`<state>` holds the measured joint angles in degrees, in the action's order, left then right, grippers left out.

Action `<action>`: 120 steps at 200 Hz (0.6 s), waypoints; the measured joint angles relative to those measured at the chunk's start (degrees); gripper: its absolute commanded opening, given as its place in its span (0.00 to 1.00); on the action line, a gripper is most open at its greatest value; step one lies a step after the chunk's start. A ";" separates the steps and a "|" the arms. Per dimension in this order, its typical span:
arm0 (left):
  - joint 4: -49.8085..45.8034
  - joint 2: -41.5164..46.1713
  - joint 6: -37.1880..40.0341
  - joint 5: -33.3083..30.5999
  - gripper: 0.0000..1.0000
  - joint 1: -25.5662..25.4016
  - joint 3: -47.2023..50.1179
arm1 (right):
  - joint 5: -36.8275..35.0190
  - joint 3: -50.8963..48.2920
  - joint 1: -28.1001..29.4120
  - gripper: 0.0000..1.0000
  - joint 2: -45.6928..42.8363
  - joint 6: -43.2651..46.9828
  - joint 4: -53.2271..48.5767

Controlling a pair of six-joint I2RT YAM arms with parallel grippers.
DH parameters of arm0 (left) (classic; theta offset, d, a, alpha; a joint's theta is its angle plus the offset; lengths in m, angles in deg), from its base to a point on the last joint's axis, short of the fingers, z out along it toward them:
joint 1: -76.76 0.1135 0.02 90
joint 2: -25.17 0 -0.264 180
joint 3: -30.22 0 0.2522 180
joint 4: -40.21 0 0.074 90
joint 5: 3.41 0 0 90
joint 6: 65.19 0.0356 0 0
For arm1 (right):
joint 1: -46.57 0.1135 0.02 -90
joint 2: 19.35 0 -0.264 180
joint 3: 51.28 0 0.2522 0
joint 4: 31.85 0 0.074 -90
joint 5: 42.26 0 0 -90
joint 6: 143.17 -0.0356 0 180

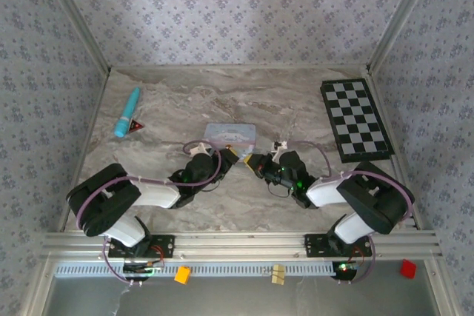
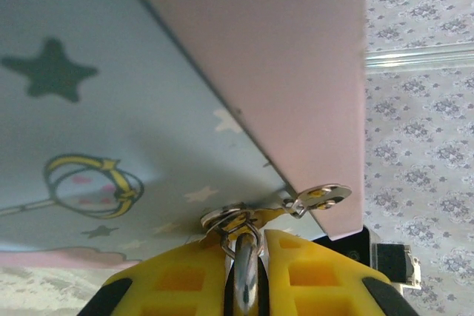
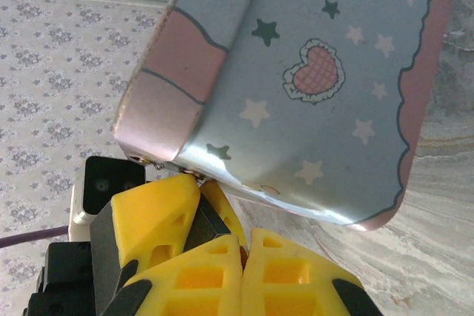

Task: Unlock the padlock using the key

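The padlock (image 2: 248, 280), a tiny dark body with a metal shackle, is pinched between the yellow fingers of my left gripper (image 2: 248, 246), which is shut on it. Its shackle passes through the metal hasp ring (image 2: 229, 220) of the pale blue and pink tin (image 2: 111, 146). From above, the left gripper (image 1: 232, 152) and right gripper (image 1: 252, 159) meet tip to tip just in front of the tin (image 1: 230, 133). My right gripper (image 3: 243, 246) is shut, with a dark sliver of the key (image 3: 242, 254) between its tips, next to the padlock (image 3: 194, 220). Most of the key is hidden.
A black and white checkerboard (image 1: 355, 118) lies at the back right. A turquoise tube (image 1: 127, 112) and a small red triangular piece (image 1: 135, 126) lie at the back left. Patterned walls close in three sides of the marble table (image 1: 170, 101).
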<state>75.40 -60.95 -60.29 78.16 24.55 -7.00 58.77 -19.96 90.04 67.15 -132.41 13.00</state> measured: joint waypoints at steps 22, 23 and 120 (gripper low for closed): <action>-2.14 1.66 0.20 0.33 0.00 0.00 0.42 | -2.64 -0.94 2.14 0.00 0.04 -0.76 1.38; -2.21 1.73 0.22 0.33 0.00 0.00 0.42 | -2.73 -0.96 2.21 0.00 0.04 -0.79 1.44; -5.46 2.89 1.27 0.33 0.00 0.85 0.42 | -17.81 -2.91 11.52 0.00 4.85 -5.62 10.05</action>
<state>69.93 -58.07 -59.02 78.49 25.41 -6.59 40.95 -22.87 101.56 72.00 -138.03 23.05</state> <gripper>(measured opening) 0.158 0.049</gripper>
